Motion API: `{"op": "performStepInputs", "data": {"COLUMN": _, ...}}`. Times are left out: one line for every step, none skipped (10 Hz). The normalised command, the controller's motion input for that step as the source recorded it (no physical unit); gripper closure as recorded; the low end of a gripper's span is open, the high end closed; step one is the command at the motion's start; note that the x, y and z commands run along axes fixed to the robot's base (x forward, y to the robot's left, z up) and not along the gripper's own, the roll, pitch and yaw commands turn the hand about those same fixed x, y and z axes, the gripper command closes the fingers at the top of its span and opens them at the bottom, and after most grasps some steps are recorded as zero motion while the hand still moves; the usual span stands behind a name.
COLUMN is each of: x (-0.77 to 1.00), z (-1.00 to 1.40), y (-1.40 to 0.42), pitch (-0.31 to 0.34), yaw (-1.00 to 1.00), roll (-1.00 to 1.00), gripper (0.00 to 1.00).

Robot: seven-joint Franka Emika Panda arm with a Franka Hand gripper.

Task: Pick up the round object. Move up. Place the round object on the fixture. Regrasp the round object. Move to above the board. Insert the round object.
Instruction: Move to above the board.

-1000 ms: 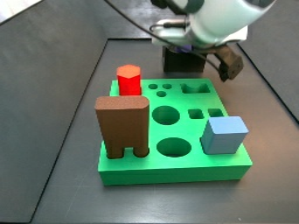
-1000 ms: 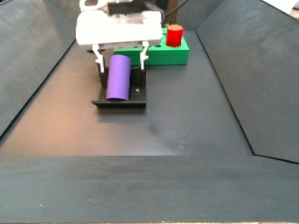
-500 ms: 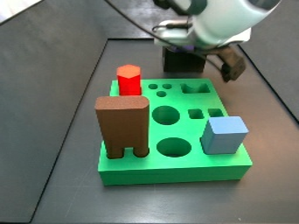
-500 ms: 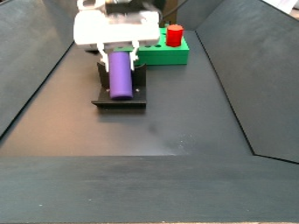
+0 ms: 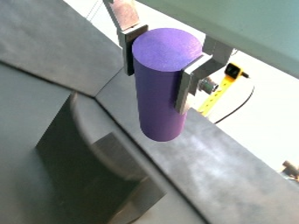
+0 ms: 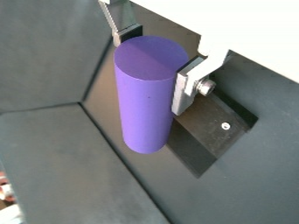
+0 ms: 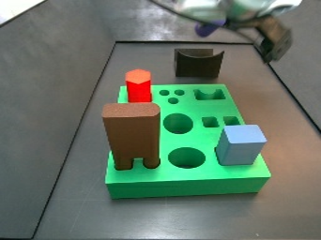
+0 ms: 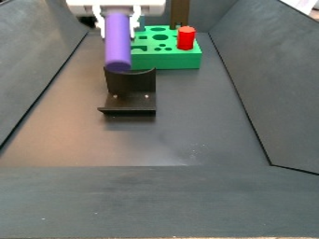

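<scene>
The round object, a smooth purple cylinder (image 8: pixel 116 39), hangs in the air above the fixture (image 8: pixel 130 94), clear of its notch. My gripper (image 8: pixel 117 9) is shut on the cylinder's far end, at the top edge of this side view. In both wrist views the silver fingers press the cylinder's sides near its flat end (image 5: pixel 162 54) (image 6: pixel 146 70). The gripper (image 5: pixel 160 68) (image 6: pixel 152 63) shows nothing else between its pads. The green board (image 7: pixel 189 150) with shaped holes lies beyond the fixture (image 7: pixel 197 63); it also shows in a side view (image 8: pixel 169 51).
On the board stand a red hexagonal peg (image 7: pixel 138 86) (image 8: pixel 186 37), a tall lighter-brown arch block (image 7: pixel 130 134) and a light blue cube (image 7: pixel 241 143). Sloping dark walls (image 8: pixel 44 84) close in the work floor on both sides.
The gripper has risen with the purple cylinder, lifting it out of the fixture's notch. The arm has moved almost out of one side view.
</scene>
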Motion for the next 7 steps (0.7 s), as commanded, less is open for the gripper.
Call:
{"op": "performStepInputs", "data": {"x": 0.15, "z": 1.00, "y": -0.20, "pitch": 0.028, "yaw": -0.05, "roll": 0.06, "gripper": 1.00}}
{"op": "performStepInputs", "data": {"x": 0.15, "z": 1.00, "y": -0.20, "pitch": 0.059, "yaw": -0.05, "roll": 0.05, "gripper": 1.00}}
{"op": "performStepInputs", "data": {"x": 0.15, "z": 1.00, "y": -0.19, "pitch": 0.098, "yaw": -0.03, "roll": 0.04, "gripper": 1.00}}
{"op": "performStepInputs", "data": {"x": 0.15, "z": 1.00, "y": -0.19, "pitch": 0.126, "yaw": -0.01, "roll": 0.03, "gripper": 1.00}}
{"op": "performStepInputs", "data": {"x": 0.14, "z": 1.00, "y": -0.19, "pitch": 0.148, "yaw": 0.01, "roll": 0.03, "gripper": 1.00}}
{"op": "performStepInputs", "data": {"x": 0.14, "z": 1.00, "y": -0.18, "pitch": 0.160, "yaw": 0.03, "roll": 0.01, "gripper": 1.00}}
{"op": "performStepInputs", "data": {"x": 0.14, "z": 1.00, "y": -0.17, "pitch": 0.170, "yaw": 0.07, "roll": 0.00, "gripper": 1.00}}
